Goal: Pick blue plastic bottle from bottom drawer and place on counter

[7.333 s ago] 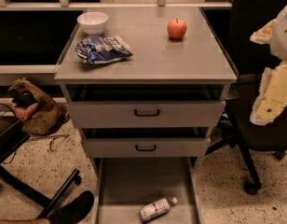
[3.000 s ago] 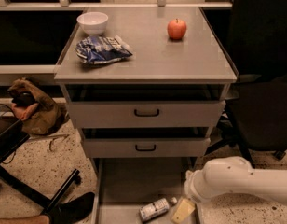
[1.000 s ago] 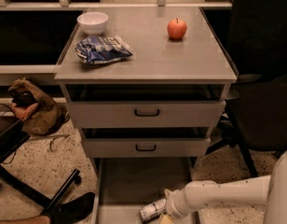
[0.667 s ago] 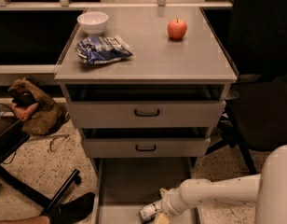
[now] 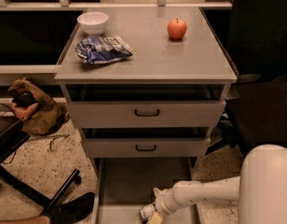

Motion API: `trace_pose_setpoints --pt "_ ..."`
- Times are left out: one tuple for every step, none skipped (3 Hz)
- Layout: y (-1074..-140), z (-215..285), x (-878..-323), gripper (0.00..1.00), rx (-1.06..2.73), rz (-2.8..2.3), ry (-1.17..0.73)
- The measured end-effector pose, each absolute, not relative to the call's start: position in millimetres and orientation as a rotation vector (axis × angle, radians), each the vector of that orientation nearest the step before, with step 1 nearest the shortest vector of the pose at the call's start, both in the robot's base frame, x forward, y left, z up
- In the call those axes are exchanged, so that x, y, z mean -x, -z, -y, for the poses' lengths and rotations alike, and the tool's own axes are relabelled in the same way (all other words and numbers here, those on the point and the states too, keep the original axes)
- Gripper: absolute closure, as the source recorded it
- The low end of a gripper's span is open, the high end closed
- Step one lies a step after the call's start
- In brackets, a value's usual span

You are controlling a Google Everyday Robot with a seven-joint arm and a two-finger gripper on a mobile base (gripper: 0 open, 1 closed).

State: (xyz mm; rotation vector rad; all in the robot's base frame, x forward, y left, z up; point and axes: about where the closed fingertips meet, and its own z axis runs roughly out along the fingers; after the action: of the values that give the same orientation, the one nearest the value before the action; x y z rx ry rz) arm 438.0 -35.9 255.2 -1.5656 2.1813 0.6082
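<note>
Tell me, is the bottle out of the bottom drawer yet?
Not yet: the blue plastic bottle is down inside the bottom drawer, with the gripper right at it. Whether it is gripped, cannot tell.

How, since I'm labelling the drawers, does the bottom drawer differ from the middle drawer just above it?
The bottom drawer is pulled far out, floor exposed; the middle drawer shows only its front. The middle drawer has a black handle; none shows on the bottom drawer. The bottom drawer holds the blue plastic bottle, with the gripper at it; the middle drawer's inside is hidden. Both are grey.
</note>
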Motion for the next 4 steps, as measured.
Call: trace_pose_setpoints --pt "-222.1 44.0 -443.1 0.00 1.493 -2.199 -0.635" --pt "-200.2 52.3 -450.3 0.00 1.426 -2.209 -0.648" --pt "-191.2 49.6 -453.6 0.00 1.425 -2.207 -0.651" --pt "-171.6 41.8 -458.0 0.00 1.440 -2.205 -0.681"
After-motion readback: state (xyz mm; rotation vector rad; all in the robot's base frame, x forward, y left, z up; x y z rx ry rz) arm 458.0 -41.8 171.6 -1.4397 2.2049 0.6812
